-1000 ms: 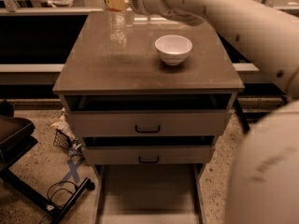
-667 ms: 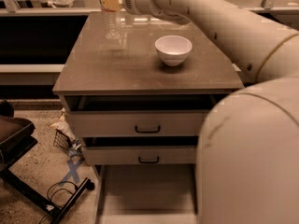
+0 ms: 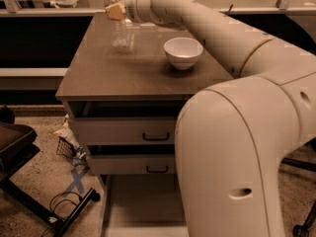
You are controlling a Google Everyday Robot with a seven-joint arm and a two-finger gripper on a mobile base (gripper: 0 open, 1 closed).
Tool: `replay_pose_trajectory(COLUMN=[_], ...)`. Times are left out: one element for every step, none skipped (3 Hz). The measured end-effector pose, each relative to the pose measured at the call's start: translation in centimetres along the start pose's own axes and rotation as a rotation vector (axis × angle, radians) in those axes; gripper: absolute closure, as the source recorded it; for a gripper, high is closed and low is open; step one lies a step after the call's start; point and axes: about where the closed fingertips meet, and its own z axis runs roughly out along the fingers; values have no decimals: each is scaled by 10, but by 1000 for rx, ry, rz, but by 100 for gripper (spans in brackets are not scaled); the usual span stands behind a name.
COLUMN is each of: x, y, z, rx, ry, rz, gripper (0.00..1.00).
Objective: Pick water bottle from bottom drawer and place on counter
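Observation:
The water bottle (image 3: 119, 29) stands upright on the counter (image 3: 128, 70) near its far left corner, with its white cap just above my gripper. My gripper (image 3: 115, 11) is at the bottle's upper part, its tan tip in front of the neck. My arm reaches in from the right, across the back of the counter. The bottom drawer (image 3: 140, 204) is pulled out below the cabinet, and its flat floor shows nothing in it.
A white bowl (image 3: 183, 52) sits on the counter right of the bottle. The two upper drawers (image 3: 155, 132) stand slightly open. My large arm segment (image 3: 237, 157) fills the right foreground. A black stand and cables (image 3: 59, 209) lie on the floor at left.
The gripper has shifted slightly left and down at the bottle, so the cap now shows above it. The bottle has moved with it. My arm's near segment has swung further into the right foreground.

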Motion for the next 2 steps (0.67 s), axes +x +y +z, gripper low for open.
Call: replay_pose_trajectory(x=[21,34], y=[-6,-10], z=[12,17], rx=[15,24], ry=[27,40], rz=[-27,-31], gripper=[100,97])
